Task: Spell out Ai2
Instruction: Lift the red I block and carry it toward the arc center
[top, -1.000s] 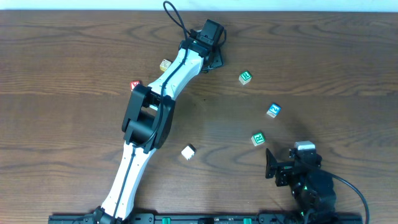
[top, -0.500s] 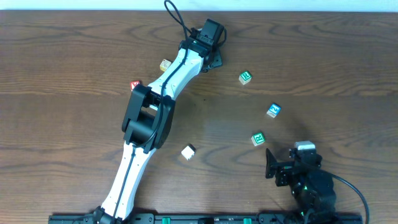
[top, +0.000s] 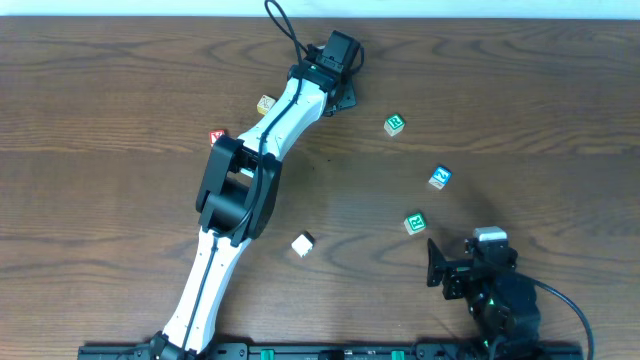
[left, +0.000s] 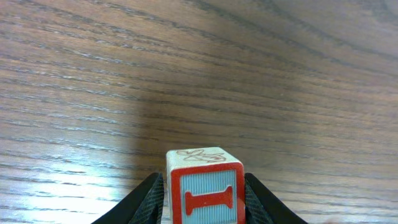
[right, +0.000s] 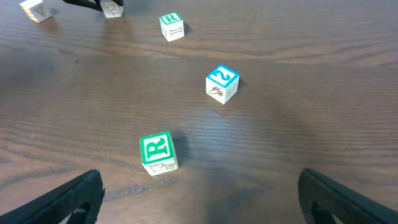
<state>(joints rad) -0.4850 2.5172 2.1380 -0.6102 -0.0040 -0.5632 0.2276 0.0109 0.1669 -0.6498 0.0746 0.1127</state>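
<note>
Seven cubes: two red-marked, one yellow-marked cube (top: 265, 103), one plain white cube (top: 303, 243), two green-marked cubes (right: 157, 151), one blue. Far left, red-marked cube (top: 217, 136), letter unreadable. Left gripper (left: 204, 205) closing on red I cube (left: 205, 180), cube square between jaws. Blue 2 cube (right: 222, 83) well ahead of right gripper (right: 199, 205); jaws spread wide, empty.

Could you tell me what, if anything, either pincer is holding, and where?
The left pincer brackets the red I block at its two side faces; a firm grip cannot be confirmed. The right pincer is open, empty.
</note>
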